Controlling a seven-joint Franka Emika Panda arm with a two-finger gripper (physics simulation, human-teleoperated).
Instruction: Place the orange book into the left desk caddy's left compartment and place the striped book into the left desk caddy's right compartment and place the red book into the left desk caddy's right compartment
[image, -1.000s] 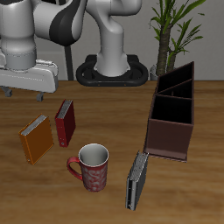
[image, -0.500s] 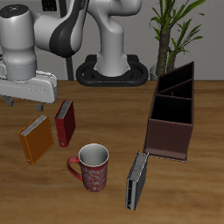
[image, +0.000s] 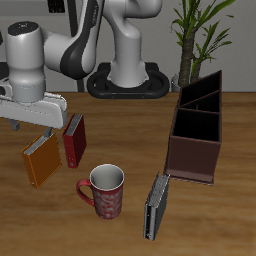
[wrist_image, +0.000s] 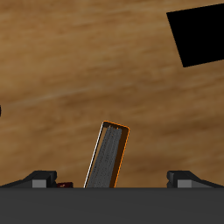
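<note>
Three books are standing on the table: one orange book (image: 41, 159), one red book (image: 74, 140) and one striped book (image: 157, 207). One mug (image: 104, 191), one desk caddy (image: 197, 128) and one potted plant (image: 203, 35) are sharing the scene.

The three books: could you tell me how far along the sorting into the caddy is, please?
Nothing is placed yet: the caddy holds no book. The open gripper hangs over the orange book, which the wrist view shows between its fingers but not gripped. The red book and striped book stand on the table; all three placements remain.
</note>
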